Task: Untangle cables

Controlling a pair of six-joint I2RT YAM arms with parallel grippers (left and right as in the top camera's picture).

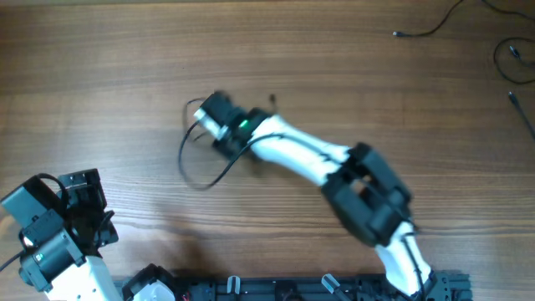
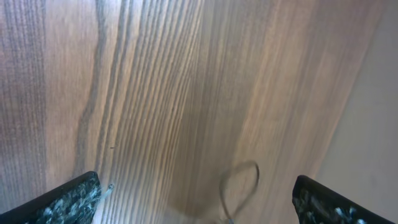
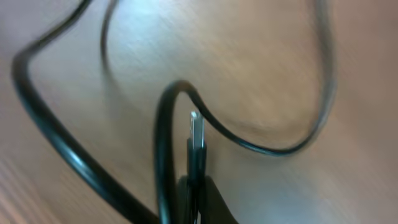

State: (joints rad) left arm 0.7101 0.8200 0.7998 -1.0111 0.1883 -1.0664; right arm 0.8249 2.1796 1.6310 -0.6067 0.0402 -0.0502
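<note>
My right gripper [image 1: 206,114] reaches to the table's middle left. In the right wrist view its fingers [image 3: 198,190] are shut on the plug end of a thin black cable [image 3: 196,140], silver tip pointing away. The cable curls in loops around the plug [image 3: 273,146]. From overhead a black cable loop [image 1: 185,163] hangs from this gripper down to the wood. My left gripper [image 1: 88,213] rests at the front left, open and empty [image 2: 196,196], with its own thin wire loop [image 2: 241,180] blurred below its camera.
More thin black cables lie at the far right: one near the back edge [image 1: 422,30], a loop [image 1: 506,60] and a strand [image 1: 523,113]. The arm bases stand along the front edge [image 1: 276,288]. The table's edge shows in the left wrist view [image 2: 354,118].
</note>
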